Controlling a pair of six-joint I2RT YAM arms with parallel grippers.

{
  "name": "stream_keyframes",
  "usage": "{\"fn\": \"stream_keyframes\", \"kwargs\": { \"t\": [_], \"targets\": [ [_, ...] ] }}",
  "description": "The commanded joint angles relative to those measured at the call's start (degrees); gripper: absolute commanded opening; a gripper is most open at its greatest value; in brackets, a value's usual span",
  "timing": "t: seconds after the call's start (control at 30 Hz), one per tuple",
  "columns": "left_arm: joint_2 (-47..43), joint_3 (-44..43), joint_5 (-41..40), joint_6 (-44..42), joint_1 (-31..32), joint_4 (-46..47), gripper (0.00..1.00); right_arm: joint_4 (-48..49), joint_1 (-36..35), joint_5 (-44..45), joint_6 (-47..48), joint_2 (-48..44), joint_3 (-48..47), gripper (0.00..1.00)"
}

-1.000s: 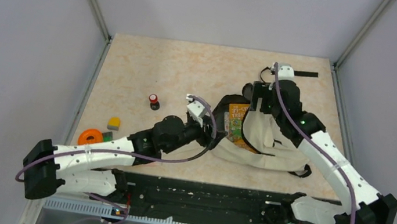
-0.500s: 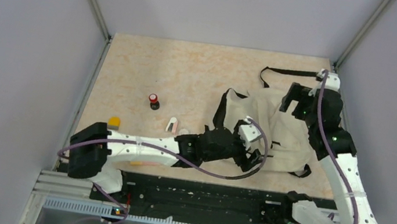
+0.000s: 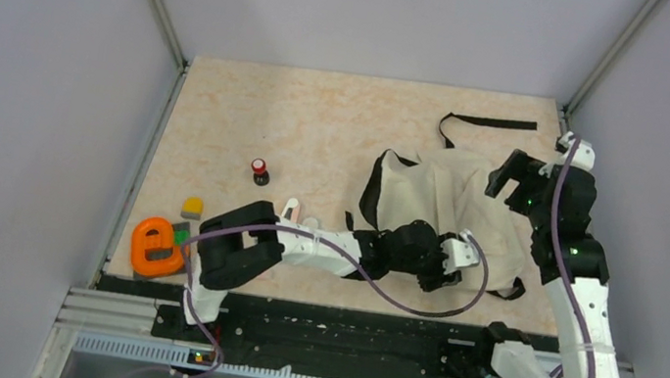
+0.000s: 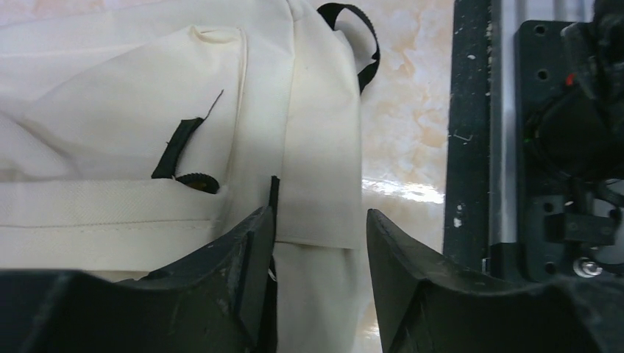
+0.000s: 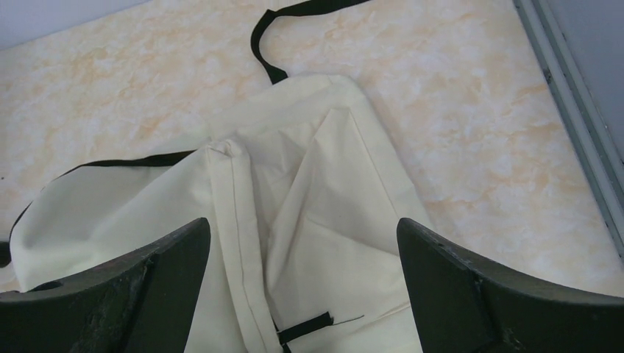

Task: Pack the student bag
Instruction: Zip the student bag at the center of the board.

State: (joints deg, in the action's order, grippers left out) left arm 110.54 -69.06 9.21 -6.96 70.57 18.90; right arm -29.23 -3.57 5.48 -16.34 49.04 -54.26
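Observation:
The student bag (image 3: 435, 191) lies flat at the right middle of the table, cream with black trim, its flap down and whatever is inside hidden. My left gripper (image 3: 446, 272) reaches across to the middle of the bag's near edge. In the left wrist view it (image 4: 320, 220) stands open astride a cream fold of the bag (image 4: 110, 110); the left finger touches the fabric and the right one stands clear. My right gripper (image 3: 511, 179) hovers over the bag's right edge. The right wrist view shows it (image 5: 302, 228) wide open above the bag (image 5: 316, 191), holding nothing.
A long black strap (image 3: 489, 124) trails toward the far right corner. On the left lie a red-capped little bottle (image 3: 258, 170), a yellow block (image 3: 193, 207), an orange tape dispenser (image 3: 155, 245) and a pale pink item (image 3: 290, 209). The black base rail (image 4: 471, 132) runs beside the bag's near edge.
The left arm swung right from the bag's mouth to the middle of its near edge. The right gripper let the flap go and drew back right. The flap fell shut over the orange book.

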Motion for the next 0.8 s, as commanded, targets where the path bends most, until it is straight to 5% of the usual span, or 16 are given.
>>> {"fn": "stream_keyframes", "kwargs": {
  "t": [0.0,0.57,0.63,0.73,0.77],
  "targets": [
    [2.23,-4.11,0.48,-2.83,-1.10,2.74,0.52,0.97,0.32,-0.71,-0.39,-1.59,-1.19,0.94],
    [8.32,-6.33,-12.71,-13.32,-0.07,3.58,0.36,6.45,0.24,-7.83,-0.25,-1.50,2.19,0.93],
    [8.86,-6.16,-14.38,-15.18,0.26,3.27,0.29,6.72,0.29,-7.66,-0.03,-1.76,2.19,0.93],
    [7.85,-4.41,-14.90,-15.18,0.27,5.28,0.01,7.21,0.25,-6.99,0.48,-2.00,2.61,0.93],
    [7.11,-3.38,-15.03,-14.76,0.27,7.16,0.00,7.17,0.25,-6.83,0.51,-1.90,2.66,0.93]
  ]
}}
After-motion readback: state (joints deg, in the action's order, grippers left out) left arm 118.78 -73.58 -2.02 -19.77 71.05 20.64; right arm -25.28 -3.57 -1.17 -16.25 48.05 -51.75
